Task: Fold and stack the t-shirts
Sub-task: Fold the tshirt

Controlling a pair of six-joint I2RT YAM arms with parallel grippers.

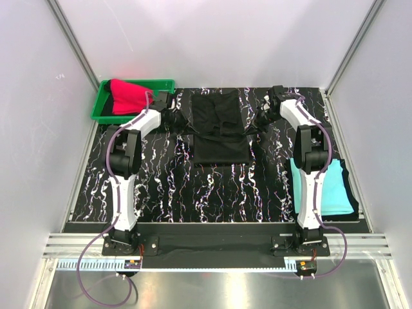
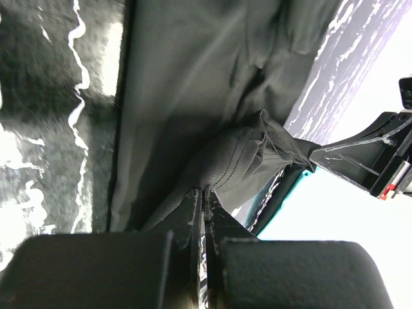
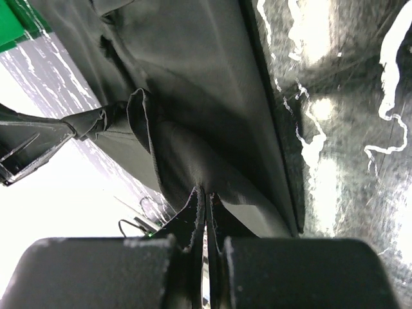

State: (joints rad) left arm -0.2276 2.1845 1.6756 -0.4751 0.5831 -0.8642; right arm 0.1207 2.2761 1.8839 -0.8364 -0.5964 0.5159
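On the mat (image 1: 161,187), black t-shirt (image 1: 221,132), left fingers (image 2: 187,222) and right fingers (image 3: 192,215) pinching its side edges, open room nearer.

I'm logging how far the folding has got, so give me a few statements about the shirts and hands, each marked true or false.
1. The left hand and right hand are both shut on the black shirt. True.
2. The red shirt lies on top of the turquoise shirt. False: it sits in the green tray at the far left.
3. The turquoise shirt lies beside the right arm. True.
4. The black shirt lies in the tray. False: it is spread mid-table.
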